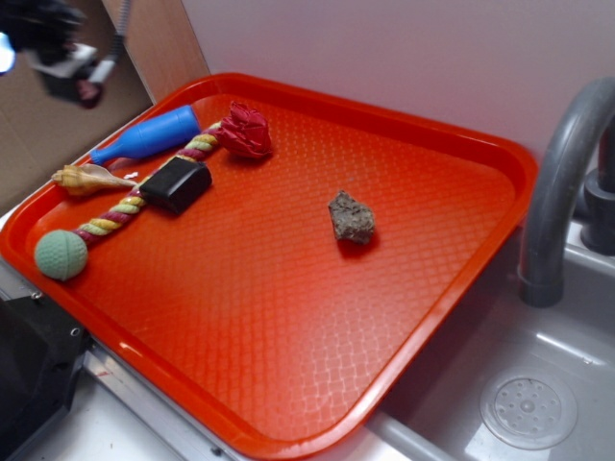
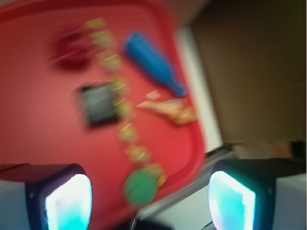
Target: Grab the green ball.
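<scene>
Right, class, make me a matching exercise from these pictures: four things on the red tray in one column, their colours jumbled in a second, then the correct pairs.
Things:
1. ball
2. bottle
3. block
4. rock

Colours:
A. black
B. grey-brown
C. pale green
D. blue

Pairs: 1-C, 2-D, 3-A, 4-B

All four lie on the red tray.

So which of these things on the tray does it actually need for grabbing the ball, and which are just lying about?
Needed: the green ball, and the hand, open above it.

Lying about: rope, black block, blue bottle, shell, red cloth knot, rock, orange tray.
</scene>
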